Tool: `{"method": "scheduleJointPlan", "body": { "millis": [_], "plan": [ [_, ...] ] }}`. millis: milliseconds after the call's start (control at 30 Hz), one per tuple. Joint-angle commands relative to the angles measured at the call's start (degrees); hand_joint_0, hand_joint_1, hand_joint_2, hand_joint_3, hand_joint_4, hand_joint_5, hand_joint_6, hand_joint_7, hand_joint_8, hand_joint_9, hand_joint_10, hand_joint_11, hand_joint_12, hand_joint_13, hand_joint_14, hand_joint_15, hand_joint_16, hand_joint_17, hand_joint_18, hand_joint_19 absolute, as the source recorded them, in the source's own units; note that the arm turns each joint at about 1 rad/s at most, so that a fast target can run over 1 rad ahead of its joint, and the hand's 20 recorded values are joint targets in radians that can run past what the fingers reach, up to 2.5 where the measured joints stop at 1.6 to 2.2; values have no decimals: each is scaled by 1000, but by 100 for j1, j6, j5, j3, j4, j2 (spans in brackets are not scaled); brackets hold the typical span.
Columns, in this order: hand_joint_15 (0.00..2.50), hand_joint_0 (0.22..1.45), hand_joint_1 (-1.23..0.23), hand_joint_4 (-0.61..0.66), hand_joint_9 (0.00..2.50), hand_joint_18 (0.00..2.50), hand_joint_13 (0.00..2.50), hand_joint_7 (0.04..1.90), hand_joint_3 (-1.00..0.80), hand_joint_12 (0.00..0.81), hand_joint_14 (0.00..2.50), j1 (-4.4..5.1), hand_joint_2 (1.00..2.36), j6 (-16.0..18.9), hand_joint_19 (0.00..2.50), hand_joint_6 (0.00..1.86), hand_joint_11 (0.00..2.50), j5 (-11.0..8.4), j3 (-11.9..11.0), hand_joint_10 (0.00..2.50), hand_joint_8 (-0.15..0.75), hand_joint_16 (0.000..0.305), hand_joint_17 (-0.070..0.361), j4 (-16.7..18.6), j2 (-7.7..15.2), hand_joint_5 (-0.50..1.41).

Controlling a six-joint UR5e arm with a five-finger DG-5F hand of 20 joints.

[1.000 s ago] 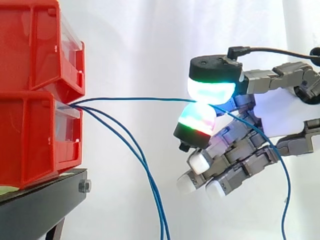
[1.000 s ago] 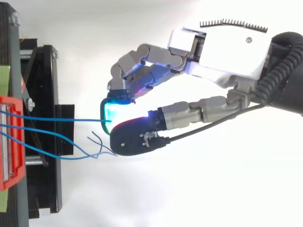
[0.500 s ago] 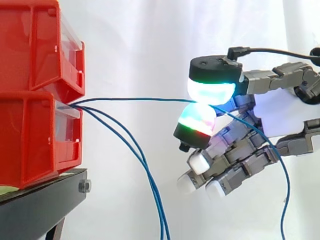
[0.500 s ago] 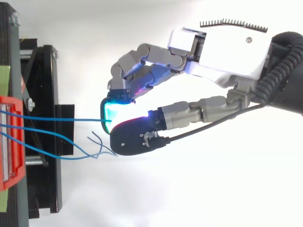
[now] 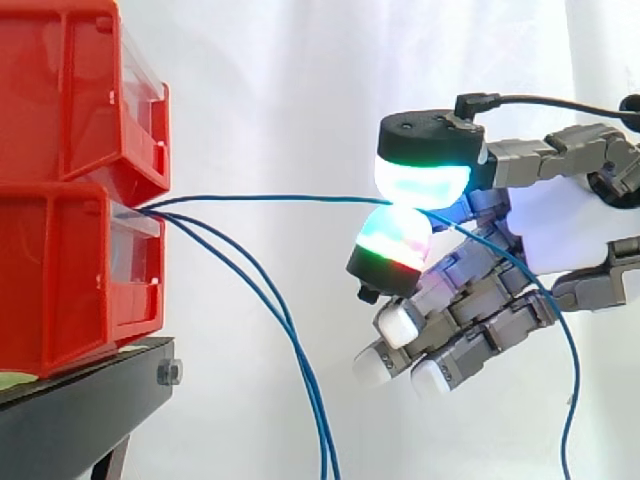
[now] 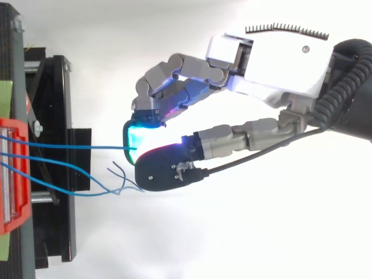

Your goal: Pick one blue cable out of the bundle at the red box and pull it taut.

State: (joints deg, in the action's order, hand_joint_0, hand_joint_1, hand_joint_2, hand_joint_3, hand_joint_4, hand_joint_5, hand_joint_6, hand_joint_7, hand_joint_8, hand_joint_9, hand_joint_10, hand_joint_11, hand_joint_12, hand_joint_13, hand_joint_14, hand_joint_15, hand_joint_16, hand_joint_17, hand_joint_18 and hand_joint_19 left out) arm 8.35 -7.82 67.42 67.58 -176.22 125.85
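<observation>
Three thin blue cables leave the lower red bin (image 5: pixel 70 280) at its front lip. One blue cable (image 5: pixel 270 199) runs nearly level and straight from the bin to my hand (image 5: pixel 560 225), where the thumb pad and a fingertip (image 5: pixel 395 240) pinch it; its free end droops down in front of the hand's fingers. The other two blue cables (image 5: pixel 255 290) sag and hang down below the frame. From above, the pinched cable (image 6: pixel 75 147) stretches from the red bin (image 6: pixel 13 174) to the glowing fingertip (image 6: pixel 135 139). The other fingers stay curled below.
A second red bin (image 5: pixel 80 90) sits stacked on the lower one. Both rest on a black stand (image 5: pixel 90 410). Loose cable ends (image 6: pixel 119 177) lie near the thumb in the top view. A white curtain hangs behind.
</observation>
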Motion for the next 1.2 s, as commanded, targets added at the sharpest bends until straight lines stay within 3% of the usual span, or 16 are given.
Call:
{"method": "scheduleJointPlan", "body": {
  "millis": [0, 1167],
  "plan": [
    [223, 768, -804, -109, 815, 504, 486, 1170, -189, 365, 8, 0, 1019, 0, 317, 976, 627, -1, 1, 12, 367, 51, 116, 0, 0, -180],
    [226, 760, -804, -98, 791, 513, 484, 1133, -195, 366, 9, 0, 1018, 0, 317, 977, 600, -1, 1, 12, 368, 52, 116, 0, 0, -181]
  ]
}}
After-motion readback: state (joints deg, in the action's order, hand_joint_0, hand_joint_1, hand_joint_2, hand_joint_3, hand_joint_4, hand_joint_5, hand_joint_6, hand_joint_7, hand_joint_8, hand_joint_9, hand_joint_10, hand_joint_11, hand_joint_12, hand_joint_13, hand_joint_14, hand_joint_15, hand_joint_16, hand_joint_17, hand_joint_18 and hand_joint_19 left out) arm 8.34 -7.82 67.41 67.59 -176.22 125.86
